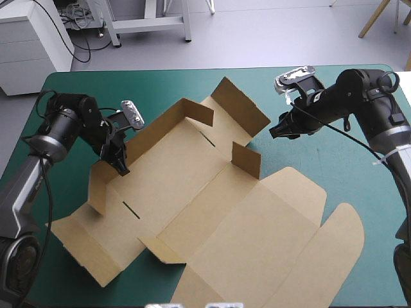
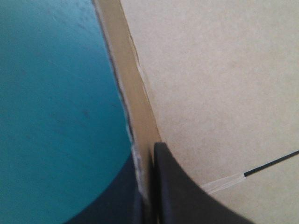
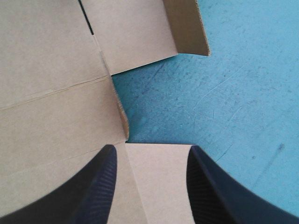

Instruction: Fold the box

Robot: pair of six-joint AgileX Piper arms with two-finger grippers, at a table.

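Right now my left gripper (image 2: 150, 156) is clamped on the raised side wall (image 1: 99, 186) of the brown box (image 1: 192, 192), while my right gripper (image 3: 150, 148) hangs spread and empty over a corner flap (image 3: 159, 186). Wall-raising seems to be in hand; next the left gripper should turn the box while the right one moves away. The box lies between my grippers, its long axis slanting from the left one toward the flat lid (image 1: 282, 224), on the near side of the right one.

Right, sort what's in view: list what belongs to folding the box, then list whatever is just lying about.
For the job:
- brown box, some walls raised, lid flat
- left hand, shut on the box's left wall
- right hand, open by a far flap

Just there:
- teal-green cover, under it all
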